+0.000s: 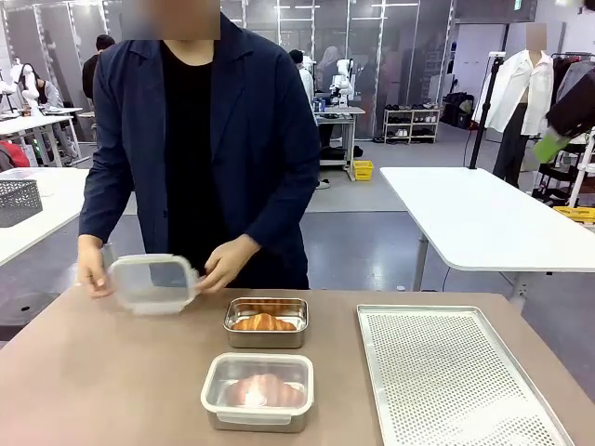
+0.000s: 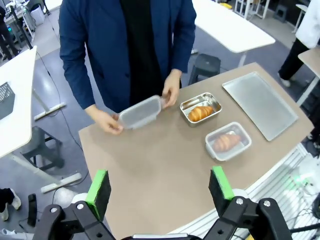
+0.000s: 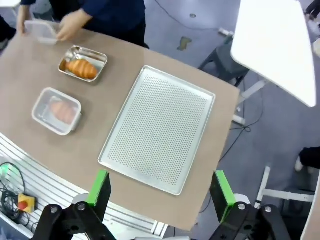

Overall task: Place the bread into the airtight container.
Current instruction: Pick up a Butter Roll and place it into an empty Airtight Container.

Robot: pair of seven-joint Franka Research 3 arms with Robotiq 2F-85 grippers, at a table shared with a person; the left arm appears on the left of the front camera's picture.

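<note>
Front view: person in a dark blue jacket stands at the far edge of the brown table point(image 1: 112, 381), both hands on a clear plastic lid point(image 1: 152, 282) held just above the tabletop, left hand point(image 1: 94, 271) at one end, right hand point(image 1: 228, 262) at the other. Just beside it, an open metal container point(image 1: 267, 322) with a golden croissant point(image 1: 264, 322) lying inside. Nearer the camera, a second metal container with a clear lid on point(image 1: 258, 391), another croissant visible through it. Perforated metal tray point(image 1: 456, 381) lies on the right, apart from both containers.

Left wrist view: left gripper point(image 2: 160, 192) hangs high above the near table edge, jaws spread wide, holding nothing. Below, lid, open container and lidded container in a diagonal row.

Right wrist view: right gripper point(image 3: 161, 194) is above the tray's near corner, jaws wide apart, nothing between them. Croissant sits in the open container at upper left.
</note>
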